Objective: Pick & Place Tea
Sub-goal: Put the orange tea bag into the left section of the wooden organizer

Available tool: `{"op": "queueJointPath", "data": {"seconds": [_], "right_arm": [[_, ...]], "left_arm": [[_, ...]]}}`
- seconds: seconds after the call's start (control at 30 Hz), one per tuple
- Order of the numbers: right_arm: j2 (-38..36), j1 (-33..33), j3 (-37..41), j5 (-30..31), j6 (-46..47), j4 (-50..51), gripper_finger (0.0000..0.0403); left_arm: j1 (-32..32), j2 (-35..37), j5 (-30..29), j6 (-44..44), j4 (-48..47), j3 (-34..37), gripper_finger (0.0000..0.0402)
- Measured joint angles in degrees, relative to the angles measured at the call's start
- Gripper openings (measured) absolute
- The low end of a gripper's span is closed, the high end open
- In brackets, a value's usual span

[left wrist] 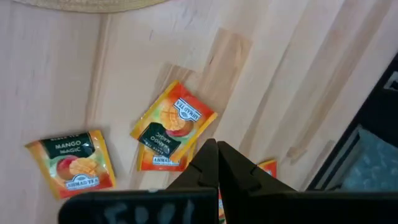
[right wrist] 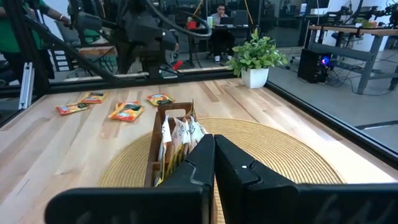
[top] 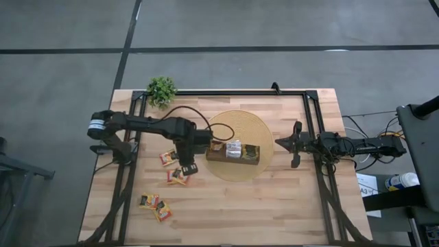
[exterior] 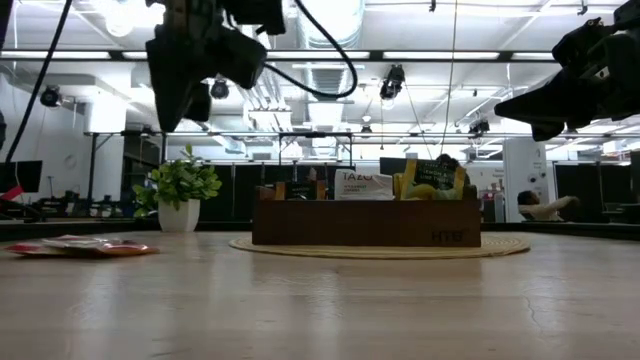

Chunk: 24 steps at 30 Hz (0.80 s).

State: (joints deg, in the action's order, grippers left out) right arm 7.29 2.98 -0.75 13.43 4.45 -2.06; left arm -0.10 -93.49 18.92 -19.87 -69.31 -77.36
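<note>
Several tea sachets (top: 169, 158) are lying loose on the wooden table (top: 274, 213) to the left of the round woven mat (top: 264, 130), two more sitting nearer the table's front-left corner, while others are standing upright inside the brown box (top: 233, 152) on that mat. The left gripper (top: 190, 169) is hovering above the loose sachets with its fingers pressed together and gripping nothing. The right gripper (top: 280, 142) is waiting at the mat's right edge, pointing toward the box, fingers likewise closed and empty, and a potted plant (top: 162, 90) is sitting at the far-left corner.
</note>
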Motion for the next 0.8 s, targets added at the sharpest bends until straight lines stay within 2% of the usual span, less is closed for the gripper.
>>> {"op": "queueJointPath", "data": {"seconds": [0.17, 0.3, 0.5, 0.63, 0.8], "right_arm": [[0.0, 0.0, 0.0, 0.0, 0.0, 0.0, 0.0008], [0.0, 0.0, 0.0, 0.0, 0.0, 0.0, 0.0009], [0.0, 0.0, 0.0, 0.0, 0.0, 0.0, 0.0009], [0.0, 0.0, 0.0, 0.0, 0.0, 0.0, 0.0009], [0.0, 0.0, 0.0, 0.0, 0.0, 0.0, 0.0009]], "left_arm": [[0.0, -1.1, -1.3, -0.7, -1.2, -2.8, 0.0], [0.0, -1.1, -4.8, -3.0, -1.6, -1.9, 0.0], [0.0, -1.1, -4.9, -4.8, -0.9, 0.0, 0.0005], [0.0, -1.1, -4.2, -4.8, -0.6, 2.2, 0.0032], [-0.2, -1.1, -2.9, -7.6, 0.9, 5.4, 0.009]]}}
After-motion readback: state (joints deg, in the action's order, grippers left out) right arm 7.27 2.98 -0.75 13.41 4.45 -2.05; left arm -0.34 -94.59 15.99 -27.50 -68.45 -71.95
